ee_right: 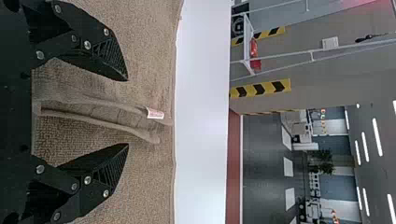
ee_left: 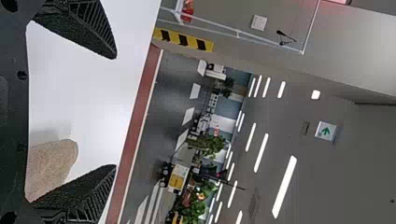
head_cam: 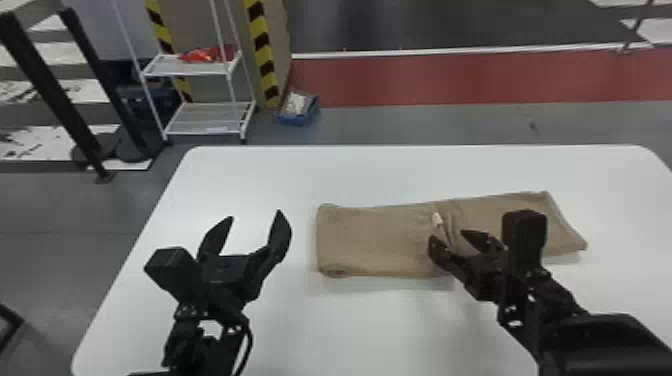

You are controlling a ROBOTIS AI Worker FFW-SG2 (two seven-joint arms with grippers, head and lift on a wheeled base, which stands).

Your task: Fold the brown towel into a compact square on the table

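The brown towel (head_cam: 375, 240) lies as a long folded strip on the white table, with raised creases and a small pale tag near its middle. Over that creased part stands my right gripper (head_cam: 452, 242), open. In the right wrist view, creases of the towel (ee_right: 102, 114) run between the spread fingers of my right gripper (ee_right: 127, 112), not pinched. My left gripper (head_cam: 255, 225) is open above the table, left of the towel and apart from it. The left wrist view has a rounded towel end (ee_left: 53, 163) beyond the open left gripper (ee_left: 116, 112).
The white table (head_cam: 250, 175) extends around the towel, its far edge running behind it. Beyond on the floor stand a white wire shelf (head_cam: 200, 120), a blue box (head_cam: 298, 110) and black posts (head_cam: 55, 90).
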